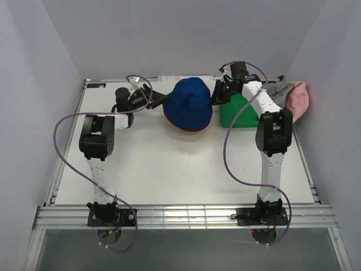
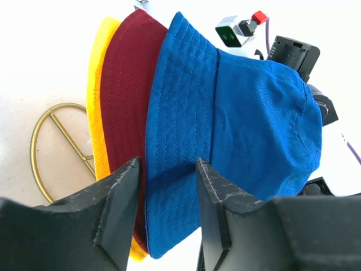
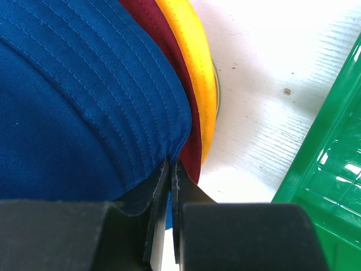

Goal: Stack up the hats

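The blue hat (image 1: 190, 100) sits on top of the dark red hat (image 2: 127, 96) and the yellow hat (image 2: 97, 107) at the back middle of the table. My left gripper (image 1: 162, 100) is at the stack's left edge, open, its fingers (image 2: 119, 206) on either side of the blue brim (image 2: 169, 186). My right gripper (image 1: 218, 95) is at the stack's right edge, shut on the rim of the blue brim (image 3: 169, 148). The dark red hat (image 3: 189, 141) and yellow hat (image 3: 202, 84) show beside it. The pink hat (image 1: 298, 99) and grey hat (image 1: 276, 90) lie at the back right.
A green plastic bin (image 1: 240, 113) stands right of the stack, under the right arm; its wall shows in the right wrist view (image 3: 333, 169). The gold wire stand (image 2: 42, 147) lies under the stack. Side walls close in the table.
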Controlling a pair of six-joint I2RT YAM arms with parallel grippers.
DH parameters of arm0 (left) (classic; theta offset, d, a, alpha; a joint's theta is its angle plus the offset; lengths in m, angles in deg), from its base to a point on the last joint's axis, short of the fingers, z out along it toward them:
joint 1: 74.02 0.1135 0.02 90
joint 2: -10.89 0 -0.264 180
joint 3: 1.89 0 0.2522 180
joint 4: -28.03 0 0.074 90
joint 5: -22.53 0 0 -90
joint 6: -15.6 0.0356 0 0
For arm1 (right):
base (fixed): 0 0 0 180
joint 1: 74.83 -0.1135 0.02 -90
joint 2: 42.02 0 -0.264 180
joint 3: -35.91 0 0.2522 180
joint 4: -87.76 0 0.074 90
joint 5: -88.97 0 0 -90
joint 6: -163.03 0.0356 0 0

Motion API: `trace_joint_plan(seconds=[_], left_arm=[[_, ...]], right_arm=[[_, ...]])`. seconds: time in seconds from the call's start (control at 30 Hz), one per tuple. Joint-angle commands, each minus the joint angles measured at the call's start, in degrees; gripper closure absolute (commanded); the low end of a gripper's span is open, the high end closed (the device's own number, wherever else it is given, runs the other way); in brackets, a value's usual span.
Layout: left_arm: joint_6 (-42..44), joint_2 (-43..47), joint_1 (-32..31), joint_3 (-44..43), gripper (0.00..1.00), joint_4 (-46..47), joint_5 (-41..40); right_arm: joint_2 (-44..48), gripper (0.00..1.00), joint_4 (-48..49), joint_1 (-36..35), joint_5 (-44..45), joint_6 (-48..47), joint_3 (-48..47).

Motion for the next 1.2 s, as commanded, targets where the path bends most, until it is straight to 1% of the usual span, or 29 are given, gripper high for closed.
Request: trace_joint_plan(seconds=[0.0, 0.03, 0.07, 0.13, 0.17, 0.27, 0.33, 0.37, 0.57, 0.93, 1.17], left_arm=[[0.1, 0.6, 0.0, -1.6, 0.5, 1.6, -0.3], [-0.1, 0.6, 0.0, -1.6, 0.53, 1.7, -0.4], [-0.2, 0.5, 0.0, -1.6, 0.61, 1.7, -0.5], [-0.9, 0.3, 0.0, -1.6, 0.72, 1.7, -1.2], [-1.3, 0.0, 0.0, -1.4, 0.81, 1.7, -1.4], [-1.8, -0.2, -0.2, -0.9, 0.95, 1.5, -2.5], [-1.7, -0.4, -0.3, -0.6, 1.0, -1.0, -4.1], [-1.6, -0.7, -0.3, -0.3, 1.0, -2.9, -4.7], [-1.9, -1.1, -0.3, 3.0, 1.0, -6.4, -8.4], [-1.3, -0.2, -0.2, 7.6, 1.0, -6.7, -8.8], [-0.6, 1.3, -0.5, 10.9, 1.0, -6.4, -8.9]], right_arm=[[-0.5, 0.92, 0.2, -0.4, -0.8, -0.7, -2.6], [-0.5, 0.92, 0.2, -0.5, -0.9, -0.7, -2.6], [-0.5, 0.92, 0.2, -0.4, -0.9, -0.7, -2.6], [-0.5, 0.92, 0.5, -0.5, -1.1, -0.6, -2.3], [-0.5, 0.92, 0.6, -0.5, -1.1, -0.6, -2.1], [-0.3, 0.92, 1.0, -0.6, -1.3, -0.3, -1.1], [0.2, 0.92, 1.8, -0.6, -1.3, -0.1, -0.2], [0.2, 0.92, 1.9, -0.6, -1.4, 0.0, 0.5], [0.3, 0.92, 2.2, -0.7, -0.9, 0.0, 1.9], [1.4, 0.92, 3.5, -0.7, 0.0, -0.3, 8.7], [2.2, 0.92, 3.6, -0.7, 0.4, -0.6, 10.4]])
